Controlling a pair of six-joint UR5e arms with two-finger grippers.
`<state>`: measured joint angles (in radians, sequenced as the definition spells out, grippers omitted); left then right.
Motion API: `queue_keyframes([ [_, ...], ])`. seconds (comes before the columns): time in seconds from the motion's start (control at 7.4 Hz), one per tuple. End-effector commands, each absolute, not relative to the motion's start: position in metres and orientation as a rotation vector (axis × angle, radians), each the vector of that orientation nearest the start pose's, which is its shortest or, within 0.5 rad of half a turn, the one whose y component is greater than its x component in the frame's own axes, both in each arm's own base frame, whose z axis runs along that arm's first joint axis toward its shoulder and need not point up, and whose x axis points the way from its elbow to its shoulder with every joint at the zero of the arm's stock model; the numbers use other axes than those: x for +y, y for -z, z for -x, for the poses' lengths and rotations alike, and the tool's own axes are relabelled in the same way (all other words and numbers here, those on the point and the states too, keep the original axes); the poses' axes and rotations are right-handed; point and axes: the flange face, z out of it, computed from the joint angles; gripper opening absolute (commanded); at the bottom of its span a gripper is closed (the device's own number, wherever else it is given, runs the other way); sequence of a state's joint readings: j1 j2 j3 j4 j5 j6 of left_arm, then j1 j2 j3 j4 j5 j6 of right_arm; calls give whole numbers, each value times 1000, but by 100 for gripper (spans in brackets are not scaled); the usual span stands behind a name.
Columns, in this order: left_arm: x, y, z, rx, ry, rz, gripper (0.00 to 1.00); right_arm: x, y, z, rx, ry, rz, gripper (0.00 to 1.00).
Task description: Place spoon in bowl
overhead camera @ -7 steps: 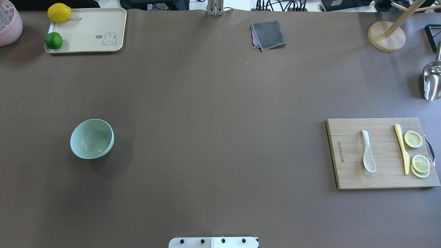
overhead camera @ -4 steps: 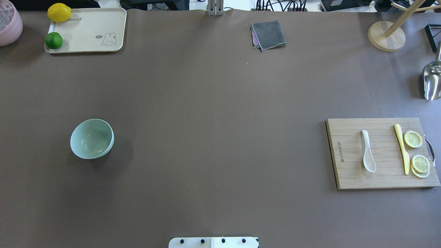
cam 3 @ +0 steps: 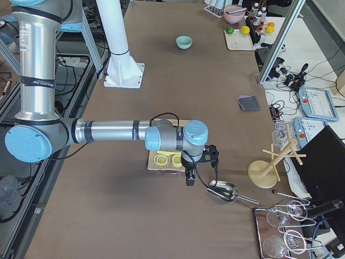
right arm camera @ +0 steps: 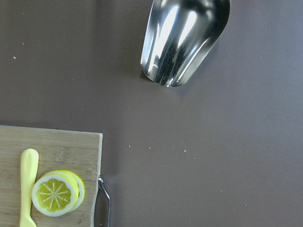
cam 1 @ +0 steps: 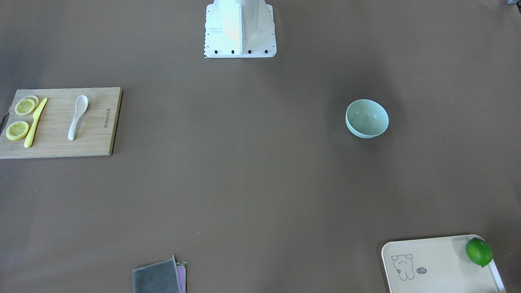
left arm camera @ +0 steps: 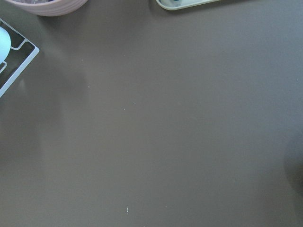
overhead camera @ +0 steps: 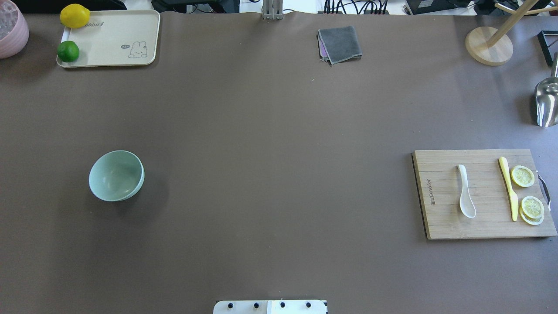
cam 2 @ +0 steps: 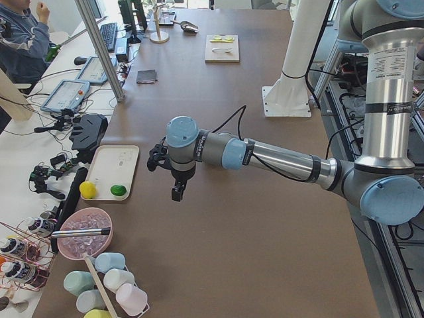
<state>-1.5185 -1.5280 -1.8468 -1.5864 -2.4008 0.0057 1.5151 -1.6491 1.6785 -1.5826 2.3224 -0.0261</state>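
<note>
Whether the jaws are open or closed cannot be told: the right gripper (cam 3: 189,179) and the left gripper (cam 2: 177,192) show only in the side views, each hanging above the table. The right wrist looks down on a metal scoop (right arm camera: 182,40). The spoon (overhead camera: 465,192) lies on the cutting board (overhead camera: 440,226) (yellow knife (overhead camera: 508,188) beside it, apart), well away from the bowl (overhead camera: 116,175). The task looks unstarted; next, the right arm likely needs to centre over the spoon's handle and descend
</note>
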Motion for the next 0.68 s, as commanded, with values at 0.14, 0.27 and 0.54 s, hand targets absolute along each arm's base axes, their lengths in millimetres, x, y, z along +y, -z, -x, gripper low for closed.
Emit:
queue_keyframes([
  [0.14, -487, -527, -4, 843, -111, -206, 98, -455, -628, -32, -887, 88, -18, 100],
  [0.27, -489, -522, -42, 836, -98, -181, 98, -454, -614, -31, -889, 101, -44, 100],
  [0.54, -492, -494, -134, 836, -80, -147, 98, -457, -580, -23, -890, 150, -101, 100],
])
